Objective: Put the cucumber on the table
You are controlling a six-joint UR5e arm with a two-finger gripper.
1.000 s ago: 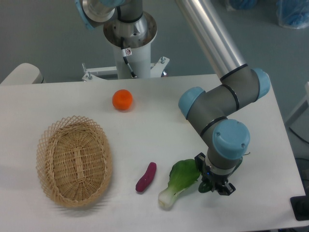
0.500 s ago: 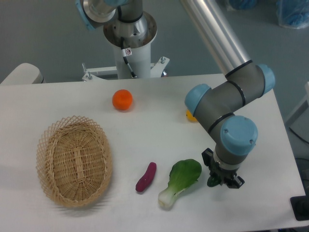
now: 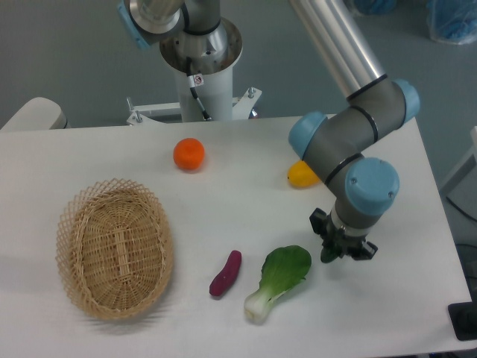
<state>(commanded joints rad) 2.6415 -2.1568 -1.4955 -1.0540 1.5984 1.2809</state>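
Note:
My gripper [image 3: 341, 250] points down over the right part of the white table [image 3: 246, 198], right of the bok choy. It is shut on the cucumber [image 3: 328, 256]. Only a small dark green end of the cucumber shows below the fingers on the left side; the wrist hides the other parts. I cannot tell whether the cucumber touches the tabletop.
A bok choy [image 3: 279, 280] lies just left of the gripper, with a purple eggplant [image 3: 226, 273] left of it. A yellow fruit [image 3: 300, 174] sits behind the arm's elbow. An orange [image 3: 189, 154] is at the back, and an oval wicker basket [image 3: 114, 247] at the left.
The gripper with the cucumber has moved right and then back, away from the front edge and off the bok choy's leaf. The yellow fruit has come into view behind the arm.

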